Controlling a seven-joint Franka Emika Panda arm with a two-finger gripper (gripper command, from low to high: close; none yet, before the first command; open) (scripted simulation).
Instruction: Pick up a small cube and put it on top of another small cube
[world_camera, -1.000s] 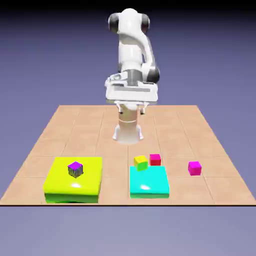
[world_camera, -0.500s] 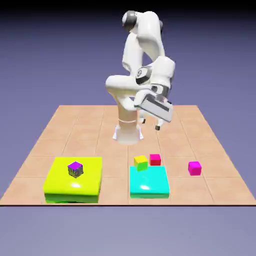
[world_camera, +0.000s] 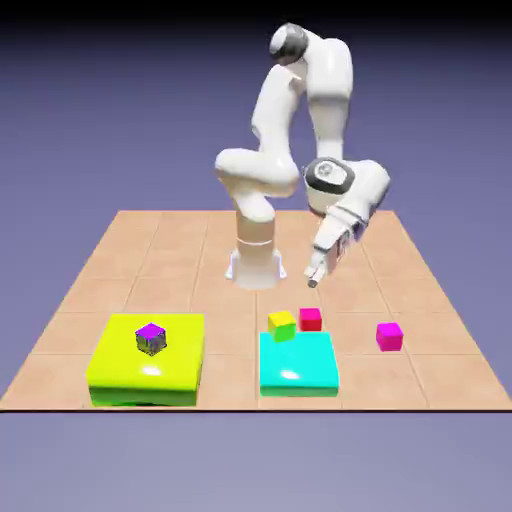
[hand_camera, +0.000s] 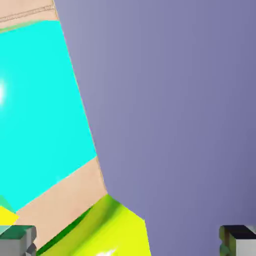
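A white robot arm (world_camera: 328, 95) rises from its base at the far side of a tan tiled table (world_camera: 220, 370), against a blue-violet backdrop. It bends toward the exterior view's right, and its gripper (world_camera: 314, 281) hangs tilted in the air, above the table and apart from every cube. The jaws are spread wide — in the hand view, the two finger tips stand at opposite sides of the bottom edge, with nothing pinched between them.

The magenta cube (world_camera: 390, 337) sits on the bare table toward the exterior view's right, well apart from the other cubes. Nearer the middle is a red cube (world_camera: 311, 320), just behind a glossy cyan block (world_camera: 298, 360). A yellow cube (world_camera: 282, 325) with a greenish side is at that block's far edge, beside the red one. On the exterior view's left, a grey cube (world_camera: 151, 340) with a purple top rests on a large lime block (world_camera: 150, 375).

The hand view shows part of the cyan block, a corner of the lime block and plain backdrop — the magenta cube is outside it.
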